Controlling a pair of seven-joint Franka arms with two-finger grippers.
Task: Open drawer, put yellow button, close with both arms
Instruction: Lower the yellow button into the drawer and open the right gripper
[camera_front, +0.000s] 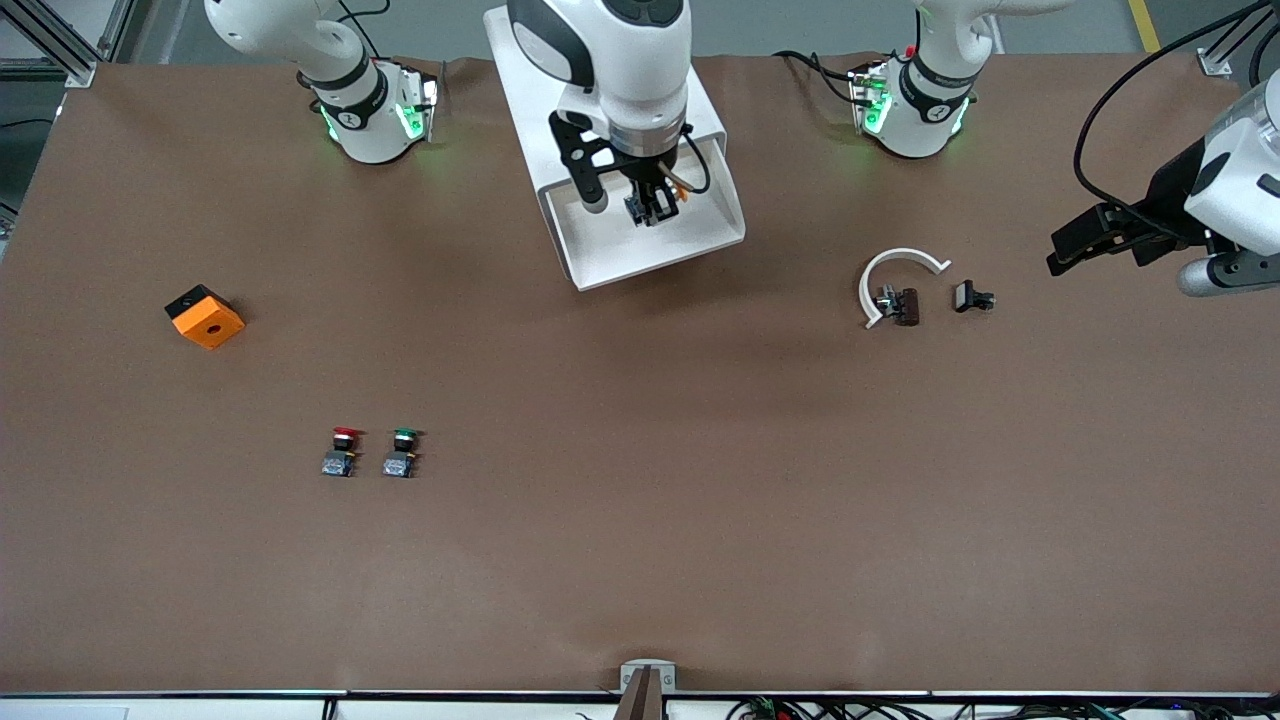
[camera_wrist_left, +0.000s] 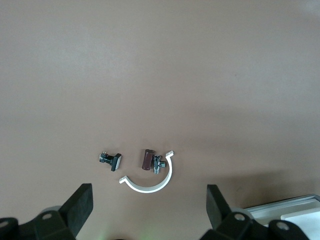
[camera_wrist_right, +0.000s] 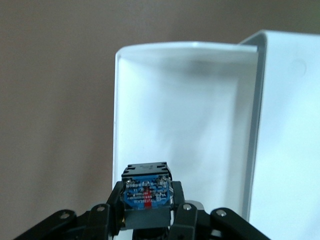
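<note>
The cabinet (camera_front: 520, 100) stands between the arm bases with its top drawer (camera_front: 600, 265) pulled out toward the front camera. My right gripper (camera_front: 650, 210) hangs over the drawer's tray. In the right wrist view my right gripper (camera_wrist_right: 146, 207) is shut on the yellow button (camera_wrist_right: 146, 192). Only the button's grey-blue base shows and its cap is hidden. The drawer's white tray (camera_wrist_right: 116, 125) lies under it. My left gripper (camera_front: 1075, 250) waits open and empty over the left arm's end of the table. Its fingers (camera_wrist_left: 82, 205) stand wide apart in the left wrist view.
A red-capped button (camera_front: 342, 452) and a green-capped button (camera_front: 401, 452) stand side by side toward the right arm's end. An orange block (camera_front: 204, 316) lies farther from the front camera than they do. A white curved clip (camera_front: 895, 275) with a small brown part (camera_front: 905, 305) and a black part (camera_front: 970, 297) lie near my left gripper.
</note>
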